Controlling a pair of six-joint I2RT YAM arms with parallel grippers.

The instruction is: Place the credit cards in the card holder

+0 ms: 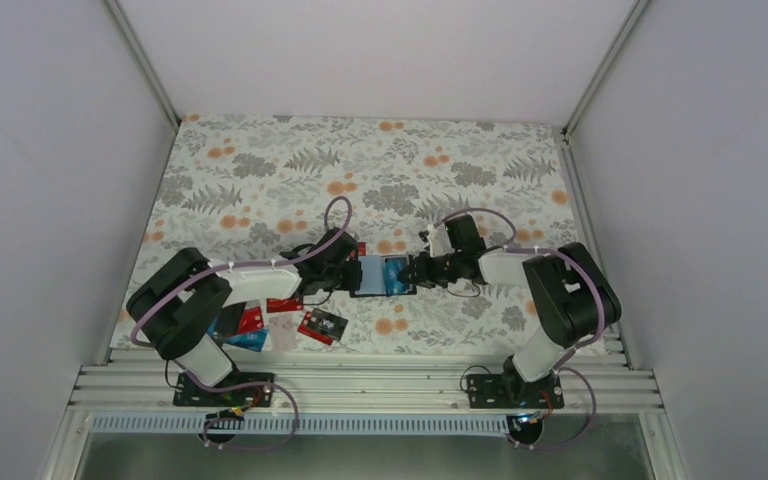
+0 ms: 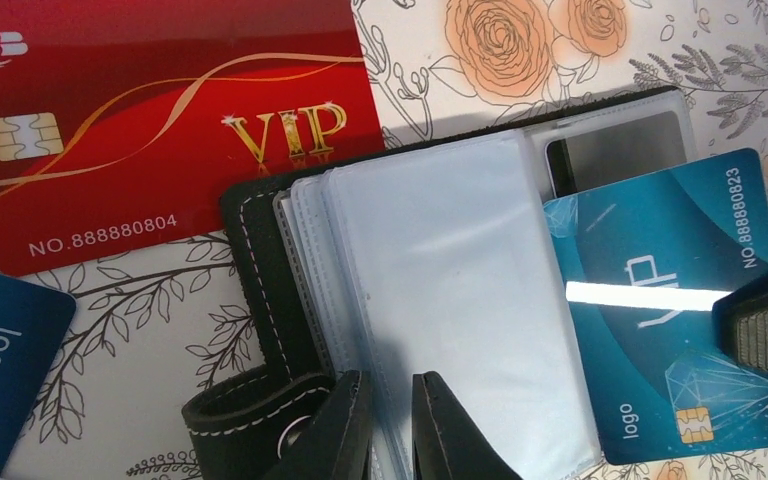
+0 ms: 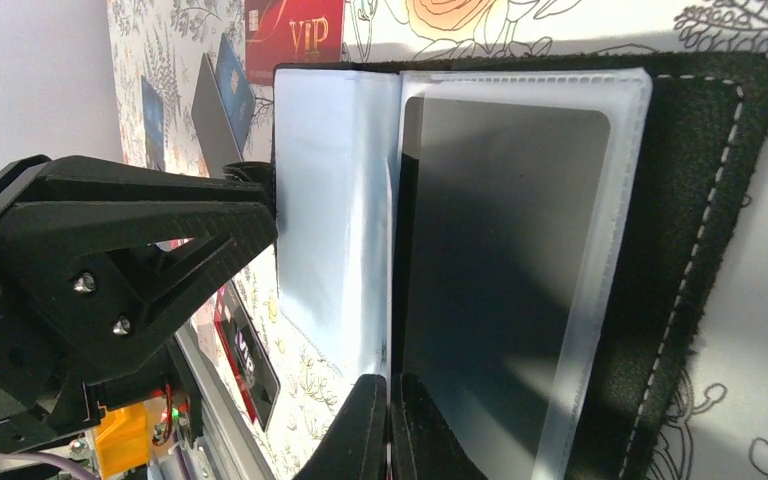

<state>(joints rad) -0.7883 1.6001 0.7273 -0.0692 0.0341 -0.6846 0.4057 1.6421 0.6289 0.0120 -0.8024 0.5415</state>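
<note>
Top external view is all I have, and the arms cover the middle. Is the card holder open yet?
Observer: Yes. The card holder lies open, and the left hand pinches its clear sleeves.
Operator: Where is the blue card?
Observer: The right hand is shut on the blue card at its edge. The card lies over the open page; I cannot tell whether it has entered a pocket.
Operator: Anything crowding the holder?
Observer: A red card printed VIP lies right beside it.

This looks like a lab test booth: plain white panels [image 1: 50, 150] and aluminium rails [image 1: 360, 385] enclose a tabletop [image 1: 260, 170] with a floral cover.
</note>
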